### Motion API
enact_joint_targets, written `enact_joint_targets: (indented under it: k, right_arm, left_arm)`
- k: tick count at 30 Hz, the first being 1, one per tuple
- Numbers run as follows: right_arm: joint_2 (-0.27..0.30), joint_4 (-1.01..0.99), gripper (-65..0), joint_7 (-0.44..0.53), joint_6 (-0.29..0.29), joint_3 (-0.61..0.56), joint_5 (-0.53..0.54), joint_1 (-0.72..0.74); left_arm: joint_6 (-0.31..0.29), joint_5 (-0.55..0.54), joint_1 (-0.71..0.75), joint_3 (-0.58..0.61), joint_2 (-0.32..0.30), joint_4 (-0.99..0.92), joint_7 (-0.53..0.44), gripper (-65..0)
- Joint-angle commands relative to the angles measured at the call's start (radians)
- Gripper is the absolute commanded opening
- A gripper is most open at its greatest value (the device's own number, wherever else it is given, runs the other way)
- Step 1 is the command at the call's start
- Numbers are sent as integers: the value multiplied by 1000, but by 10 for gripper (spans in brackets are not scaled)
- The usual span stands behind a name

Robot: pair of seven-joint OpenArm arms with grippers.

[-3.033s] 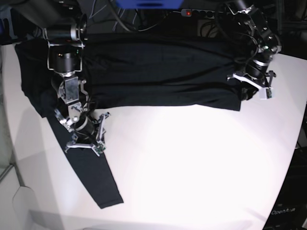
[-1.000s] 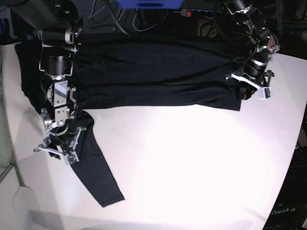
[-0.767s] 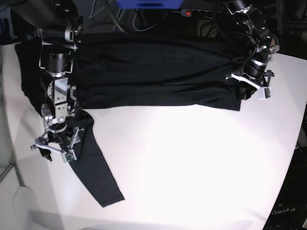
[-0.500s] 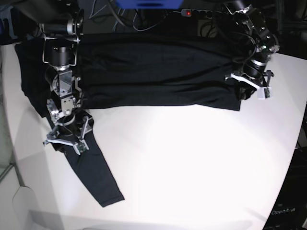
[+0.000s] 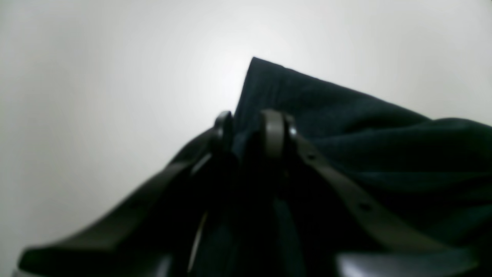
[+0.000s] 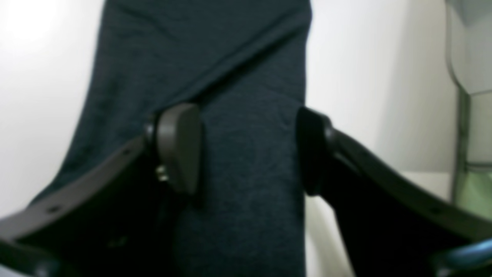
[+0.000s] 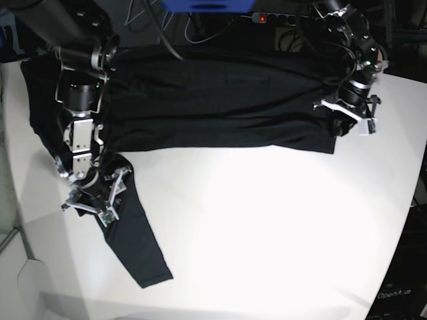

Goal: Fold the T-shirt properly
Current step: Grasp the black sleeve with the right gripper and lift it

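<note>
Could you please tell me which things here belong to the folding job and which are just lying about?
Job:
- T-shirt
- left hand, shut on its edge
- right hand, open over the sleeve
- table

Lying about:
- power strip
- cables

Blown-out whites, crushed blacks

Overhead light glares hard off the bench (image 7: 267, 220) middle, dimming toward the corners in the base view. The T-shirt (image 7: 213, 100) reads as flat black, hardly any detail. Both wrist views are soft and blurry up close.

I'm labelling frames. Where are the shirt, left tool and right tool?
shirt (image 7: 220, 100): base view, middle of body.
left tool (image 5: 248, 130): left wrist view, between tips.
right tool (image 6: 248, 150): right wrist view, between tips.
</note>
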Motion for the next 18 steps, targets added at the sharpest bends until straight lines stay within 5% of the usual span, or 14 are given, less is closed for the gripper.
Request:
enact_joint_targets:
  k: [1,12,18]
  right_arm:
    - [9,11,-339,-4,35,-1,-2,17]
    - [12,9,-469,-100,82,-1,-2,8]
    - [23,-80,-600,-100,82,-1,-2,32]
  left_arm:
    - [-6,-18,-6,0,-4,16,-26,-523]
    - [-6,-18,-4,0,-4,16,-26,-523]
    - [-6,-18,-4,0,-4,16,-26,-523]
